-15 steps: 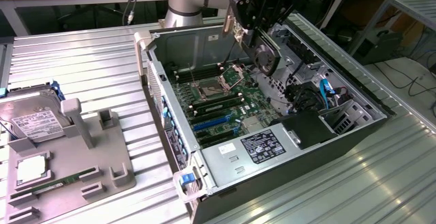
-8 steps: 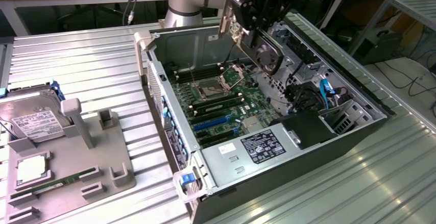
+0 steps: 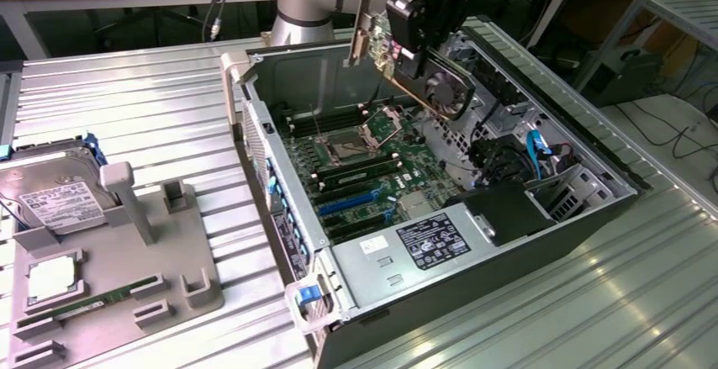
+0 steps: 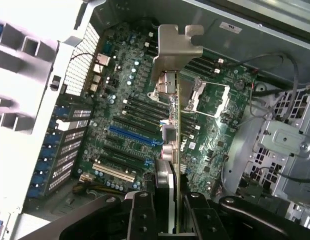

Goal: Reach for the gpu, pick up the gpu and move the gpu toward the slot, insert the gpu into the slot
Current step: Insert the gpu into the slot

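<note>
The black fingers are clamped on the thin dark circuit card with silvery metal bracket, suspended above the long narrow blue plastic slot.

A table topped with ribbed silvery metal ran across the frame from the upper left to the lower right. Two things sat directly on it. An open computer case lay on its side at the centre, interior facing up. A grey moulded fixture tray sat at the lower left, near the case, with a strip of bare ribbing between them.
</note>
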`<state>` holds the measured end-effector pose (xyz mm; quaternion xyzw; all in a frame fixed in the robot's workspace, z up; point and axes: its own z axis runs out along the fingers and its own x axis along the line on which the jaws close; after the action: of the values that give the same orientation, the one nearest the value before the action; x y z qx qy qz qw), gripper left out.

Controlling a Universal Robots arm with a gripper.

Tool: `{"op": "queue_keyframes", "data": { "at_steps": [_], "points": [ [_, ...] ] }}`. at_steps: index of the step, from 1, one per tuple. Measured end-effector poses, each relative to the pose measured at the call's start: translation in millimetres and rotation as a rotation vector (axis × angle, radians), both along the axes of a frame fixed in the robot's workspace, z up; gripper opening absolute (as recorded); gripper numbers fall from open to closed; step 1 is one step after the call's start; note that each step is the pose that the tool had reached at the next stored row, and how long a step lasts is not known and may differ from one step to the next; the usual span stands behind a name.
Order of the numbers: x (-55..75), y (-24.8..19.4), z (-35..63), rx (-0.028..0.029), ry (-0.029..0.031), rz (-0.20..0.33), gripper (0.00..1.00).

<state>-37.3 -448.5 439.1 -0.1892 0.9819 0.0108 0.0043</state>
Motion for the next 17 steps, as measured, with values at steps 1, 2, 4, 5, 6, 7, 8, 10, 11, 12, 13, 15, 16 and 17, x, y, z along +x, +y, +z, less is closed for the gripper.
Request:
{"op": "queue_keyframes", "data": {
  "at_steps": [1, 2, 4, 5, 6, 7, 8, 10, 11, 12, 13, 15, 16, 17],
  "points": [
    [0.0, 0.0, 0.0, 0.0000, 0.0000, 0.021, 0.28],
    [0.0, 0.0, 0.0, -0.0001, 0.0000, 0.037, 0.28],
    [0.0, 0.0, 0.0, 0.0000, 0.0000, 0.065, 0.28],
    [0.0, 0.0, 0.0, 0.0001, 0.0000, 0.077, 0.28],
    [0.0, 0.0, 0.0, 0.0001, 0.0000, 0.093, 0.28],
    [0.0, 0.0, 0.0, 0.0000, 0.0000, 0.121, 0.28],
    [0.0, 0.0, 0.0, 0.0000, 0.0000, 0.134, 0.28],
    [0.0, 0.0, 0.0, 0.0001, 0.0000, 0.162, 0.28],
    [0.0, 0.0, 0.0, 0.0000, 0.0000, 0.176, 0.28],
    [0.0, 0.0, 0.0, 0.0001, 0.0000, 0.189, 0.28],
    [0.0, 0.0, 0.0, 0.0000, 0.0000, 0.203, 0.28],
    [0.0, 0.0, 0.0, 0.0001, 0.0000, 0.231, 0.28],
    [0.0, 0.0, 0.0, 0.0000, 0.0000, 0.243, 0.28],
    [0.0, 0.0, 0.0, 0.0001, 0.0000, 0.258, 0.28]
  ]
}}
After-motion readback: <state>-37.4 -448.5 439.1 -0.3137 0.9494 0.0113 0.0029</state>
